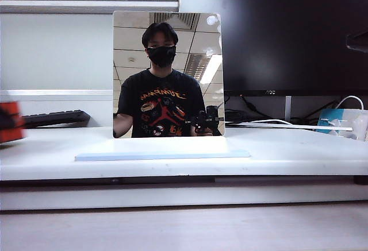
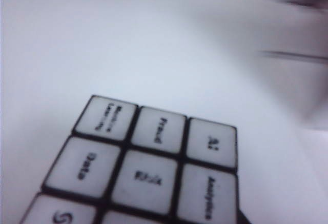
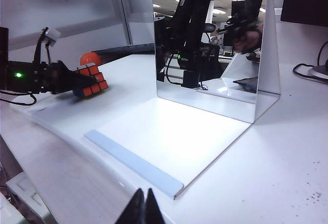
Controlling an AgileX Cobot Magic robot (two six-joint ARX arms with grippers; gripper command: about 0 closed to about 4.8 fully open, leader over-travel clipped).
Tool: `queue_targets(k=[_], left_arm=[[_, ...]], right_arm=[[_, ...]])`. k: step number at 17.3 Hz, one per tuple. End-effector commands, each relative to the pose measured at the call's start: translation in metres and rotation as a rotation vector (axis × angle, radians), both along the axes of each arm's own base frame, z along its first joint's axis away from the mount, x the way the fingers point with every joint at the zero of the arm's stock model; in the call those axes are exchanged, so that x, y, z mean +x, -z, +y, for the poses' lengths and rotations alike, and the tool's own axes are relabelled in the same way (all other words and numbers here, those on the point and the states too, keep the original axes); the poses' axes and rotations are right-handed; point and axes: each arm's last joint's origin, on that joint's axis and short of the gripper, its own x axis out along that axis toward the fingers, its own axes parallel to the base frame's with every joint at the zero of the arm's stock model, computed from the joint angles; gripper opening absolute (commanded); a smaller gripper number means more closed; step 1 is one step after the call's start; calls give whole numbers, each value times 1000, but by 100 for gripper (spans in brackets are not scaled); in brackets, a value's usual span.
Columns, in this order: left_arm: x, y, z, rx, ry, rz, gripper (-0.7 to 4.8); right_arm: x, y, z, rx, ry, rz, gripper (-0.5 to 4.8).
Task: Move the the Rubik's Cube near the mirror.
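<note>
At the far left edge of the exterior view, the Rubik's Cube (image 1: 10, 123) shows as a blurred orange-red block, cut by the frame, above the white table (image 1: 299, 159). In the right wrist view the left gripper (image 3: 77, 84) reaches in level from the side with its dark fingers closed around the cube, which hangs tilted above the surface. The left wrist view shows only the cube's white lettered face close up. Open table lies between the cube and the mirror (image 1: 168, 74), which stands upright on its pale blue-edged base (image 1: 162, 155) at centre. The right gripper (image 3: 143, 207) is raised before the base's near corner, fingertips together.
</note>
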Motion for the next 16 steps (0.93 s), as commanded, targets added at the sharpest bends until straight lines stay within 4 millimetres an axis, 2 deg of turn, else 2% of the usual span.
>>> queue_targets(k=[1, 2, 3, 5, 6, 7, 11, 13, 16], left_arm=[[1, -15, -19, -232, 190, -67, 122], [0, -18, -35, -250, 244, -82, 61], [-2, -20, -47, -249, 263, -97, 57], [-12, -25, -91, -235, 307, -129, 57], [-29, -35, -142, -143, 243, -155, 57], [-35, -41, -162, -110, 161, -155, 57], [-28, -46, -213, -74, 148, -87, 57], [-17, -41, -240, -21, 27, -51, 57], [-14, -32, -247, -10, -92, 15, 57]], right_arm=[[0, 0, 0, 5, 1, -9, -1], [0, 0, 0, 5, 1, -9, -1], [0, 0, 0, 5, 1, -9, -1], [0, 0, 0, 5, 1, -9, -1], [0, 0, 0, 5, 1, -9, -1], [0, 0, 0, 5, 1, -9, -1], [0, 0, 0, 5, 8, -9, -1], [1, 0, 0, 6, 22, -10, -1], [1, 0, -1, 6, 28, -12, -1]])
